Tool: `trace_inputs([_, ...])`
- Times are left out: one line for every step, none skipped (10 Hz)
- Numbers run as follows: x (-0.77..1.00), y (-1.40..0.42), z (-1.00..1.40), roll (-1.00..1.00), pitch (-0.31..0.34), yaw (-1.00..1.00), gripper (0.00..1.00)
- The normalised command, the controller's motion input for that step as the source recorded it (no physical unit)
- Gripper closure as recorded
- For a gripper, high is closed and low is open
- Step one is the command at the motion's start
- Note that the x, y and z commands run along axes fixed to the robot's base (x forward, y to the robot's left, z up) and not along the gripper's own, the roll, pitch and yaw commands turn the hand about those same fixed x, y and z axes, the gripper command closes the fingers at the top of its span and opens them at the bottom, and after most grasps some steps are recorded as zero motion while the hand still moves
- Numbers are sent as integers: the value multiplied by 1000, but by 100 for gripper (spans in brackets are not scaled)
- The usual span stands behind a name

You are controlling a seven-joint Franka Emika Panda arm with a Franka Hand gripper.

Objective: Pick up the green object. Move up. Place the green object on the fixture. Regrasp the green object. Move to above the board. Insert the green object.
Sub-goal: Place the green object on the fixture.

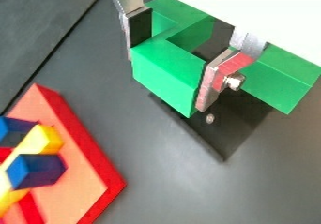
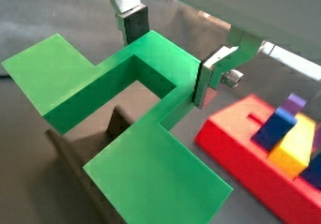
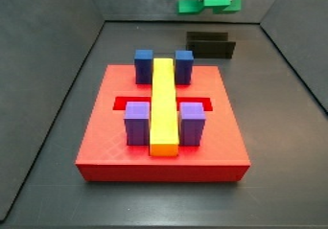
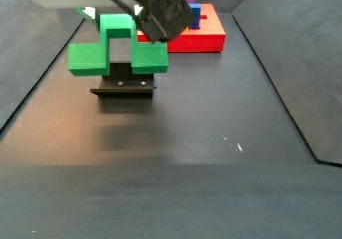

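My gripper (image 1: 183,54) clamps the green object (image 1: 226,67) above the fixture (image 4: 123,87); a tilted release could topple it.

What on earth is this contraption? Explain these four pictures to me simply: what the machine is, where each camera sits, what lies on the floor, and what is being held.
This is a robot arm ending in a two-fingered pincer. Two pictures come from cameras on the arm's wrist, looking down past its silver fingers. Two come from cameras fixed beside the work floor.

The pincer is shut on a green piece, gripping its raised middle, as both wrist views show. In a side view the piece hangs just above a small dark bracket, the fixture, which stands on the dark floor; whether they touch, I cannot tell.

Also on the floor lies a large red board. It carries a long yellow bar, two blue blocks and two purple blocks.
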Motion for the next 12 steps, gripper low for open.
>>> trace_inputs([220, 0, -51, -731, -46, -97, 100])
trace_inputs([214, -94, -146, -426, 34, -94, 100])
trace_inputs([229, -237, -274, -166, 166, -80, 100])
trace_inputs([260, -340, -417, 49, 246, -143, 100])
trace_inputs([257, -400, -431, 137, 269, -157, 100])
trace_inputs([223, -346, -360, 86, 263, -149, 100])
trace_inputs([231, -171, -254, 0, 271, -143, 100])
trace_inputs([377, 157, -109, 0, 337, -260, 100])
trace_inputs([317, 277, -151, 9, 320, -309, 100])
trace_inputs([231, 143, -137, 0, 223, -257, 100])
trace_inputs([57, 0, -206, -17, 109, -160, 100])
trace_inputs([29, 0, -203, -120, 51, -91, 100])
